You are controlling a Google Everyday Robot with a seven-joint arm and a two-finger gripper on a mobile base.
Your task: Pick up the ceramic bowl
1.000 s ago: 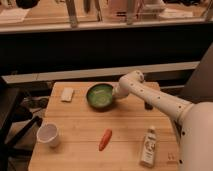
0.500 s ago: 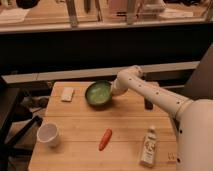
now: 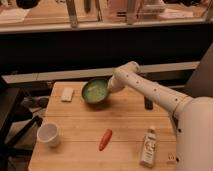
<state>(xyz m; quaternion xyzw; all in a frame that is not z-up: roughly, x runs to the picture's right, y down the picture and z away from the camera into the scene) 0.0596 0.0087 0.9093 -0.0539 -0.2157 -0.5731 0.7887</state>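
The ceramic bowl (image 3: 94, 91) is dark green with a mottled lighter green inside. It is at the back middle of the wooden table (image 3: 75, 120), tilted with its inside facing the camera and its right side raised. My gripper (image 3: 110, 86) is at the bowl's right rim, shut on it, at the end of the white arm (image 3: 150, 90) that reaches in from the right.
A small white cup (image 3: 49, 134) stands at the front left. An orange carrot (image 3: 105, 139) lies in the front middle. A white bottle is at the front right. A pale block (image 3: 67, 94) lies left of the bowl. A dark small object (image 3: 148, 103) stands behind the arm.
The bowl has shifted a little left and up and has tipped toward the camera. The gripper and the arm's wrist moved left with it.
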